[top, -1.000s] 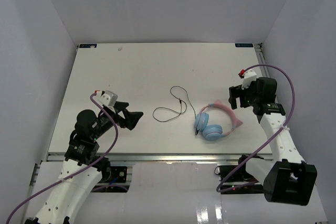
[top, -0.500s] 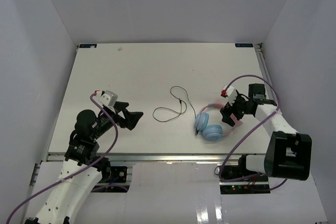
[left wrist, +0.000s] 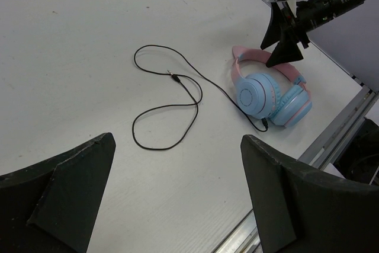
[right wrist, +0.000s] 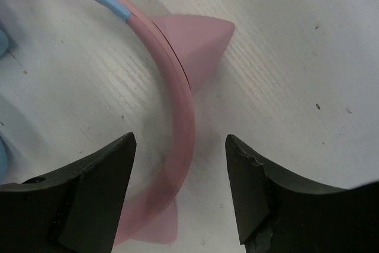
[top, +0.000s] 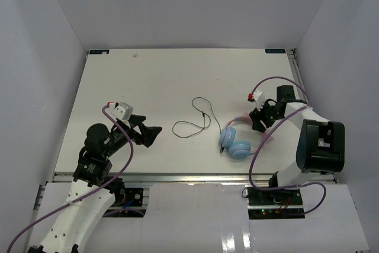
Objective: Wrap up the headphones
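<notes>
Here the white surface (top: 148, 81) carries everything. The left hand (top: 152, 134) hovers at its near left, spread wide and holding nothing. The right hand (top: 259, 125) stands part-open astride the pink headband (right wrist: 177, 87), not clamped. The headphones (top: 235, 144) lie flat at near right, their thin black cord (left wrist: 177, 79) looping loosely leftward.

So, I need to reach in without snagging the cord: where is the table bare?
Bare: the far table beyond the cord, and its left side beyond the left gripper. Crowded: centre-right, where the cord meets the headphones and the right gripper straddles the headband.
</notes>
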{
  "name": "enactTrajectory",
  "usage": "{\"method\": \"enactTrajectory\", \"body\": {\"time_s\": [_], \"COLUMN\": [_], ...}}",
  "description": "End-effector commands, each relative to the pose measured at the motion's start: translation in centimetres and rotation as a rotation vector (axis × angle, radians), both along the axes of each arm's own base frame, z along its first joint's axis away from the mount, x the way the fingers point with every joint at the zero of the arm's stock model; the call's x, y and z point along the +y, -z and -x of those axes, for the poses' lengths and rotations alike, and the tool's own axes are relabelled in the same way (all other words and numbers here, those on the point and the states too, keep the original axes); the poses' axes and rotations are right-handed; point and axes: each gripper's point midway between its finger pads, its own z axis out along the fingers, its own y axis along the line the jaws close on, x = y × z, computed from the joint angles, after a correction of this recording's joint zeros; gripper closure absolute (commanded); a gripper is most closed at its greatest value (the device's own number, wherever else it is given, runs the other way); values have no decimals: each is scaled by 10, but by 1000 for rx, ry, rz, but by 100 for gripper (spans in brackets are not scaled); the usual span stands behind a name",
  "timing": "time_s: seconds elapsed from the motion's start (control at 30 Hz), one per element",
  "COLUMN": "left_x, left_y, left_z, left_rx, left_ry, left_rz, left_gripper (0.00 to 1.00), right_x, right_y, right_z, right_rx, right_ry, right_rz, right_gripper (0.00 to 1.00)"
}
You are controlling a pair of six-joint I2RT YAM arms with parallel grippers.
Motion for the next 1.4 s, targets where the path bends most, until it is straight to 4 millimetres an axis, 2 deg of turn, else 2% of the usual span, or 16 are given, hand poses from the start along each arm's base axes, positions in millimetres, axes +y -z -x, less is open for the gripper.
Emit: {"method": "enactTrajectory", "body": {"time_s": [0.0,0.2,0.3,0.37,0.47,0.53,0.6,0.73,0.8,0.87,0.9,1.03,1.07,1.23,1.33,1.37], "left_x": [-2,-3,-5,-4,-1,-4,-10,-28,-35,-38,-38,-46,-48,-85,-123,-133], "left_y": [-1,1,1,2,6,7,3,-6,-19,-25,-29,-35,-43,-46,-47,-41], "left_z": [0,0,1,-1,-6,-5,-1,8,7,3,0,-6,-7,-21,-22,-26], "left_rx": [-14,-3,3,16,59,67,51,-33,-109,-149,-180,-308,-360,-434,-528,-519], "left_ry": [13,22,32,18,-29,-16,31,174,229,239,245,286,292,357,423,446], "left_rz": [0,-1,3,18,54,62,69,99,105,91,75,48,57,52,-2,-10], "left_gripper": [2,2,2,2,2,2,2,2,2,2,2,2,2,2,2,2], "right_x": [-7,-8,-2,4,20,44,70,117,132,143,145,155,154,150,147,147], "right_y": [12,33,37,33,7,-23,-65,-166,-218,-258,-283,-353,-370,-425,-456,-461], "right_z": [0,11,13,12,8,13,15,21,22,21,19,14,9,-3,1,3], "right_rx": [44,65,78,81,62,51,0,-131,-184,-224,-257,-342,-376,-408,-460,-465], "right_ry": [38,63,71,80,84,49,-11,-95,-87,-85,-73,7,39,163,158,155], "right_rz": [45,86,78,49,-49,-166,-269,-447,-549,-621,-664,-781,-797,-897,-933,-942], "right_gripper": [42,58,72,84,92,92,92,92,92,92,92,92,92,92,92,92]}}
